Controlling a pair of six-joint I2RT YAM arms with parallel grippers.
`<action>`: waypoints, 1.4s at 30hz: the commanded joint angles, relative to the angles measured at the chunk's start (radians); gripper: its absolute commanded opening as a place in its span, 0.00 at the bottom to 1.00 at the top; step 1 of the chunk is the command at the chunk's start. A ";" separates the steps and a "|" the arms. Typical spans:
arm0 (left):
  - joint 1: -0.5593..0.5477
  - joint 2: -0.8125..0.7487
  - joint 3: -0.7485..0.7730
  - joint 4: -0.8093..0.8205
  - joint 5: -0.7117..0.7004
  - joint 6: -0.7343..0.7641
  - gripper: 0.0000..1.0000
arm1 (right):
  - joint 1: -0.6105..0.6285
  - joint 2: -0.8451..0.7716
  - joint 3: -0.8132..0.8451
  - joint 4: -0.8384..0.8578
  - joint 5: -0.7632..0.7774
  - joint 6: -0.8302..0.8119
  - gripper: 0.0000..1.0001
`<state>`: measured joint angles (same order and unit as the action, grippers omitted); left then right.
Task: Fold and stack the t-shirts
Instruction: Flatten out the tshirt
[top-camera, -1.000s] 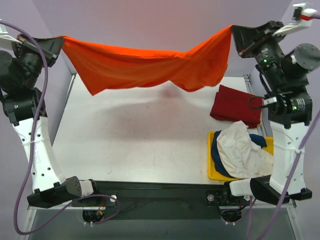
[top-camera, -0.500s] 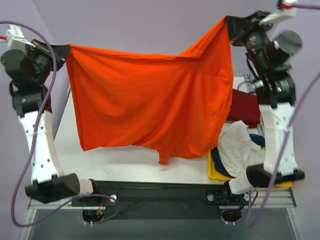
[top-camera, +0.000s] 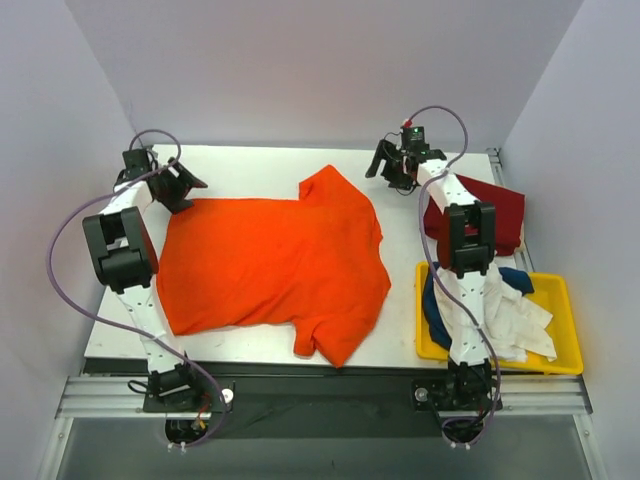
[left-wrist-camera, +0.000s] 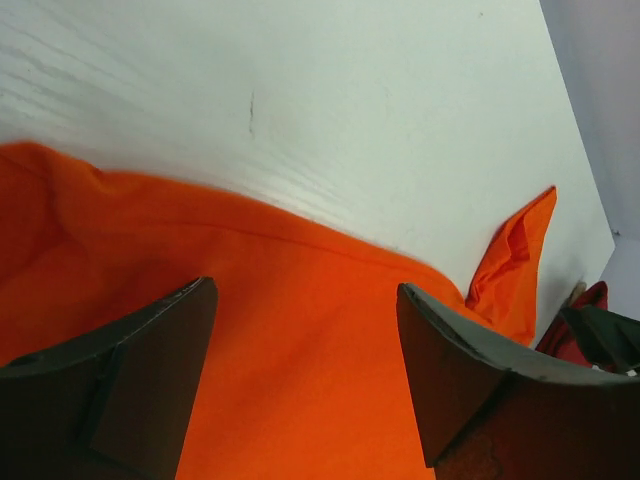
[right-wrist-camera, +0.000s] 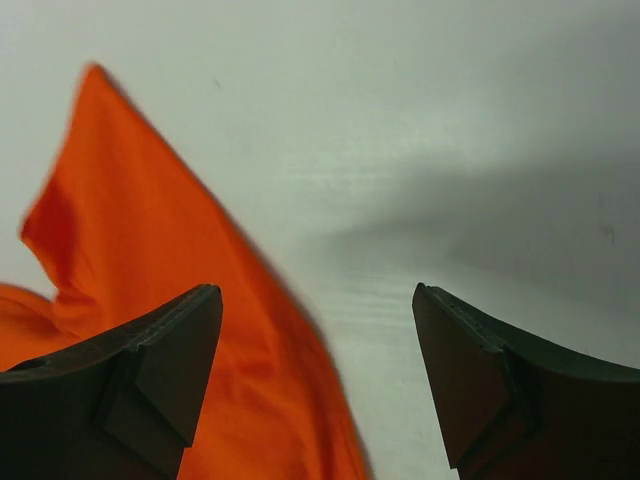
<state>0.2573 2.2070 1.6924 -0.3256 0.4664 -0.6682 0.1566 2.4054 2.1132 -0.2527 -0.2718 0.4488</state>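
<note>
1. Table (top-camera: 250, 165): it carries every item listed below. Take the orange t-shirt as your reference for all positions.
2. Orange t-shirt (top-camera: 270, 265): it lies spread flat on the table, with some wrinkles. One corner points toward the far edge.
3. Yellow bin (top-camera: 566, 320): it sits to the right of the orange t-shirt, at the near side. It holds a crumpled white t-shirt (top-camera: 500, 315) on top of a navy t-shirt (top-camera: 432, 300).
4. Dark red t-shirt (top-camera: 500, 215): it lies folded to the right of the orange t-shirt, just beyond the bin.
5. Left pincer (left-wrist-camera: 305, 290): it is at the far left corner of the orange t-shirt. Its jaws stand apart over the cloth and grip nothing.
6. Right pincer (right-wrist-camera: 315, 290): it is just beside the far pointed corner of the orange t-shirt. Its jaws stand apart, partly over bare table, and hold nothing.
</note>
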 joint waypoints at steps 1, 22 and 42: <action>-0.023 -0.196 0.017 -0.078 -0.034 0.143 0.84 | -0.006 -0.286 -0.135 0.084 -0.033 0.016 0.79; 0.013 -0.532 -0.589 -0.256 -0.109 0.240 0.92 | 0.219 -0.424 -0.730 0.040 -0.267 0.108 0.73; -0.182 -0.146 -0.179 -0.276 -0.054 0.332 0.93 | 0.078 -0.259 -0.581 -0.192 -0.072 0.122 0.72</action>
<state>0.1337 2.0094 1.4174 -0.5999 0.3985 -0.3763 0.2813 2.1086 1.5059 -0.3420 -0.4824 0.5804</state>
